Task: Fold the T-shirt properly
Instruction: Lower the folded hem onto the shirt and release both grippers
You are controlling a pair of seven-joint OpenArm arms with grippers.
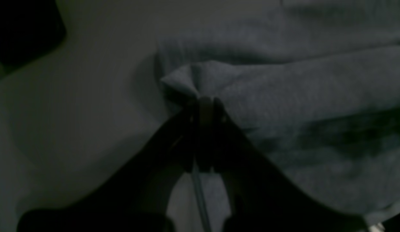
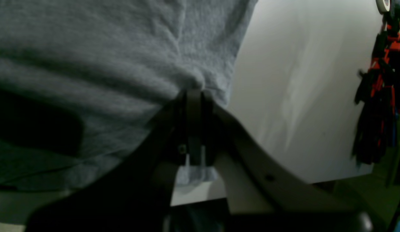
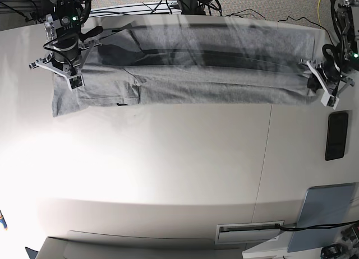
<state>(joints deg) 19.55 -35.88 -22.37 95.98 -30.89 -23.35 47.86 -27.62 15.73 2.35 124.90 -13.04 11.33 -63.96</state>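
The grey T-shirt (image 3: 185,79) lies stretched sideways across the far part of the white table (image 3: 179,169), held taut between both grippers, with a long fold running along its length. A sleeve (image 3: 67,99) hangs out at the shirt's left end. My left gripper (image 3: 312,75) is at the shirt's right end. In the left wrist view this left gripper (image 1: 205,100) is shut on a bunched fold of the T-shirt (image 1: 284,96). My right gripper (image 3: 63,68) is at the shirt's left end. Seen close up, the right gripper (image 2: 193,91) pinches the T-shirt (image 2: 106,64) near its edge.
A flat black phone-like slab (image 3: 336,135) lies on the table near the right edge, below the left gripper. A grey-blue pad (image 3: 328,211) sits at the front right. Cables (image 3: 252,13) run along the far edge. Red and black parts (image 2: 380,83) hang beyond the table.
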